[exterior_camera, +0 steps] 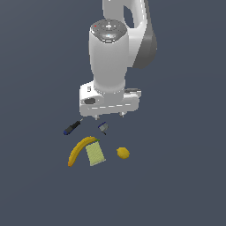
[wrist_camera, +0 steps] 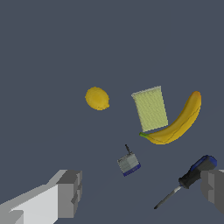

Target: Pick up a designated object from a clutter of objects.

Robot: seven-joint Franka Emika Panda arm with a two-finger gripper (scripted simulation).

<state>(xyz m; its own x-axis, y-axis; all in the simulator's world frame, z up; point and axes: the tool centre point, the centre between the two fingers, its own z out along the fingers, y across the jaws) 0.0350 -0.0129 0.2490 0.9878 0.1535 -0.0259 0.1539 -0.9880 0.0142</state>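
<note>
The pale yellow-green pad [exterior_camera: 95, 153] lies flat on the dark floor, its short end close to the curved yellow banana [exterior_camera: 78, 150]. It also shows in the wrist view [wrist_camera: 150, 108], with the banana [wrist_camera: 178, 122] beside it. My gripper [exterior_camera: 109, 115] hangs above the clutter, behind the pad, open and empty; its fingers [wrist_camera: 70, 193] stand wide apart in the wrist view. A small lemon [exterior_camera: 123, 153] lies to the exterior view's right of the pad. A black-and-blue screwdriver [exterior_camera: 73, 127] and a tiny grey-blue item [exterior_camera: 103, 127] lie under the gripper.
The dark grey floor [exterior_camera: 176, 185] spreads all around the clutter. In the wrist view the lemon [wrist_camera: 97, 98], grey-blue item [wrist_camera: 128, 163] and screwdriver [wrist_camera: 188, 178] lie apart from each other.
</note>
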